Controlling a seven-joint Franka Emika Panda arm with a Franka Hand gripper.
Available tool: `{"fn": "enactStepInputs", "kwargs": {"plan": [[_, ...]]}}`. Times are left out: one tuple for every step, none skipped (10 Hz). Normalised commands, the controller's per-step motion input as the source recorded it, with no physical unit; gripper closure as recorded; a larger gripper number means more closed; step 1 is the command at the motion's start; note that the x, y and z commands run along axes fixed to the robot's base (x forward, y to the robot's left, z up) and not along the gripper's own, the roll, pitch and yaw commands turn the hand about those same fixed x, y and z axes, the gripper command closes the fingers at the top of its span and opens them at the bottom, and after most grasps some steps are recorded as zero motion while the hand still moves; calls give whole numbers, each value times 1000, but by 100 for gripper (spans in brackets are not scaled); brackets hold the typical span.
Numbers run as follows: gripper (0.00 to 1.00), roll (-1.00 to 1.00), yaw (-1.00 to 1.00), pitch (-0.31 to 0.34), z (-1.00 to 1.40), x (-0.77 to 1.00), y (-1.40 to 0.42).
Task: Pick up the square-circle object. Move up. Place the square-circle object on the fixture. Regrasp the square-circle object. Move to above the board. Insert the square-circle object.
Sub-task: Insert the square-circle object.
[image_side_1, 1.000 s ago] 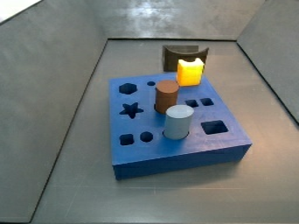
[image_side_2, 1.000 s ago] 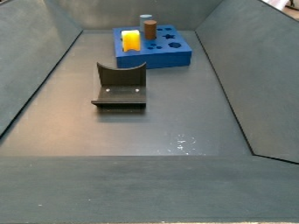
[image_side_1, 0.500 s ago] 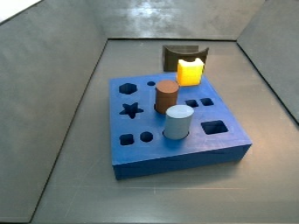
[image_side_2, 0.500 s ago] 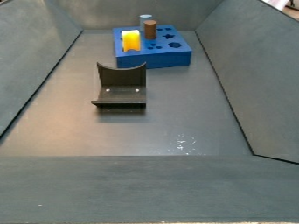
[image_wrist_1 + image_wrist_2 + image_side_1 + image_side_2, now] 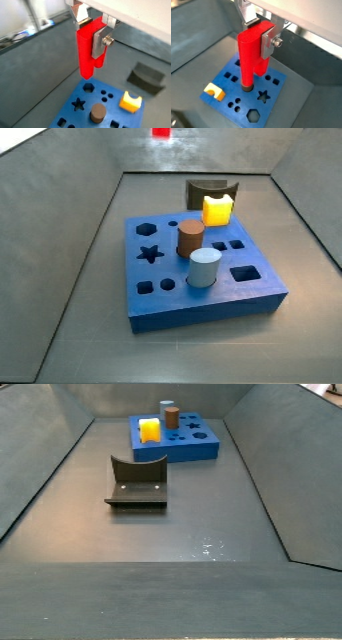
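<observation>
In both wrist views my gripper [image 5: 91, 39] [image 5: 258, 42] is shut on the square-circle object [image 5: 85, 55] [image 5: 248, 60], a long bright red piece that hangs down from between the silver fingers [image 5: 99, 44]. It hangs high over the blue board [image 5: 75, 95] [image 5: 234, 97]. In a side view only the red tip [image 5: 162, 133] shows, at the frame's upper edge, far above the board [image 5: 201, 293]; the gripper itself is out of frame there. The dark fixture [image 5: 136, 481] [image 5: 205, 188] [image 5: 147, 77] stands on the floor beside the board [image 5: 201, 446].
A yellow block [image 5: 218, 210] [image 5: 131, 101] [image 5: 214, 91] sits at the board's corner nearest the fixture. A brown cylinder [image 5: 191, 236] [image 5: 98, 112] and a grey cylinder [image 5: 203, 268] stand upright in the board. Sloped grey walls enclose the floor.
The red tip of the held piece has come into a side view at its upper edge. Board, pegs and fixture have not moved.
</observation>
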Motion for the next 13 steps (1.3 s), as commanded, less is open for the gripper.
{"fn": "enactStepInputs", "kwargs": {"plan": [[100,0,-1000,0,-657,0,0],[100,0,-1000,0,-663,0,0],[100,-29,0,-6,-183,109,0],[100,0,0,0,0,-49,40],[100,-3,-583,9,0,-106,-474],[100,0,-826,14,-46,0,-374],[100,0,-754,19,-60,0,-423],[100,-29,-729,0,-214,0,-406],[100,-43,-874,0,-177,0,-257],[100,-43,-886,0,-169,0,-246],[100,-37,-923,0,-200,0,-206],[100,-43,-954,0,-226,0,-157],[100,-59,-980,-10,-251,0,-106]]}}
